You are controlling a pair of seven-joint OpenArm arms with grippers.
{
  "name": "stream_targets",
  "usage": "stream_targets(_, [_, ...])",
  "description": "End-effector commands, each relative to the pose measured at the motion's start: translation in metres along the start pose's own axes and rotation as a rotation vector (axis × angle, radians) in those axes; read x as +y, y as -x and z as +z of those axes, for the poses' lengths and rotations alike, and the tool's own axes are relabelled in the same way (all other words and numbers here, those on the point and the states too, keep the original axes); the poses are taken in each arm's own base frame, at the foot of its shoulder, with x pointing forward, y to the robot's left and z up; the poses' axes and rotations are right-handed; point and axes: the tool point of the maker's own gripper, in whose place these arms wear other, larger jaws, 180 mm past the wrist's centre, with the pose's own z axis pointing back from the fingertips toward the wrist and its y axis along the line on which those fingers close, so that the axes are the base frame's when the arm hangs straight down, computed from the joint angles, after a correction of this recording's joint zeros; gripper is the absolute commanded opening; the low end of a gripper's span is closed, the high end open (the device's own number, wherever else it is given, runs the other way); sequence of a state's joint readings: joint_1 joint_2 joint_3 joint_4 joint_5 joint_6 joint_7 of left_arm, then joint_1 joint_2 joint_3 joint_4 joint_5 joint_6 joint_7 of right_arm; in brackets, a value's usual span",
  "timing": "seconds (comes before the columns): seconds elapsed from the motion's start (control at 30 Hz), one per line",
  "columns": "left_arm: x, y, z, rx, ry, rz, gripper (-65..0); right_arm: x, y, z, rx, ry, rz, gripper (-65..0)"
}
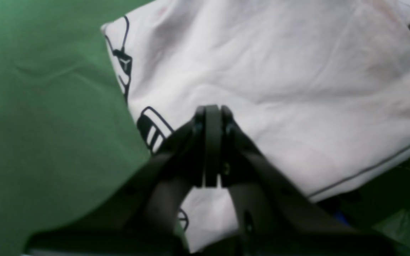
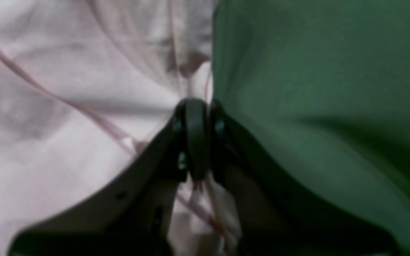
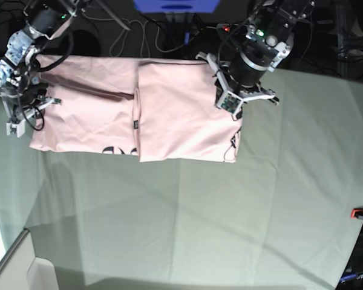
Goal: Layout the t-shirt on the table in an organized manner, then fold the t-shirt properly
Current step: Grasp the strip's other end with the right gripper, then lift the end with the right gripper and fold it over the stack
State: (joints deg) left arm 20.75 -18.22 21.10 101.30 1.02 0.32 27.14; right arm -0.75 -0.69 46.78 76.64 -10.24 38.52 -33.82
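Observation:
The pale pink t-shirt point(image 3: 175, 115) lies along the far part of the table point(image 3: 230, 229), its right portion folded over the middle and black print showing along its near edge. My left gripper point(image 3: 230, 109) is at the shirt's right edge. In the left wrist view the left gripper point(image 1: 212, 142) is shut, with the t-shirt point(image 1: 297, 89) passing under its fingers and its hem flat on the table. My right gripper point(image 3: 15, 124) is at the shirt's left edge. Close up, the right gripper point(image 2: 196, 138) is shut with a pinch of the t-shirt point(image 2: 66, 106) bunched between its jaws.
Cables and a blue object point(image 3: 175, 6) sit behind the table's far edge. A red clamp point(image 3: 360, 212) marks the right edge. A pale box corner point(image 3: 42, 272) shows at the near left. Creased green cloth covers the near part of the table.

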Motion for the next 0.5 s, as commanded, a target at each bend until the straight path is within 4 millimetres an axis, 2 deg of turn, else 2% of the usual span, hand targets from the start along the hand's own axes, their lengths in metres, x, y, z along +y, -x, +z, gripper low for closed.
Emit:
stream_targets(0.0, [0.003,-0.010,0.001,-0.037,-0.008,-0.001,-65.0,0.008,-0.005,0.004,-0.011,-0.022,0.013,-65.0])
stream_targets(0.23, [0.003,-0.009,0.001,-0.034,-0.008,-0.001,-65.0,0.010,-0.033,0.028,-0.106,0.025,0.051,-65.0])
stream_targets(0.47, [0.003,-0.009,0.001,-0.034,-0.008,-0.001,-65.0,0.008,-0.036,0.036,-0.123,0.042,0.063,-65.0])
